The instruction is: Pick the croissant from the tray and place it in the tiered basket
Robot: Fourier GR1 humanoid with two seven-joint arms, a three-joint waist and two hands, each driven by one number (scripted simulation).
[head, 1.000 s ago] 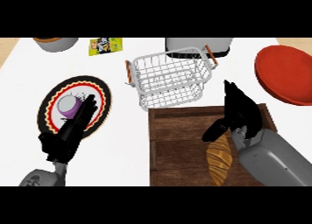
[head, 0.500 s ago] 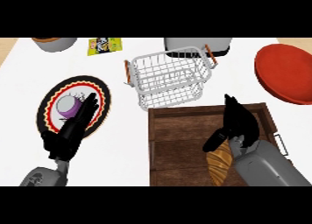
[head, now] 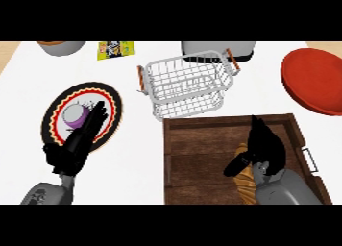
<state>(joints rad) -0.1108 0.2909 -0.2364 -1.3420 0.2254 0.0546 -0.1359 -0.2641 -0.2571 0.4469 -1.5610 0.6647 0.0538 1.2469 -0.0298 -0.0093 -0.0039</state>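
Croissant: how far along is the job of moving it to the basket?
Done: nothing yet; the croissant lies on the tray and the basket holds nothing. In hand: the right hand is over the croissant, fingers straight, not curled round it. Still to do: grasp, lift, carry to the basket, release.

Ahead of my right hand, only the far wall of the tray stands before the tiered basket, whose top is open. Bare bench lies left of the tray; a red plate sits to the right.
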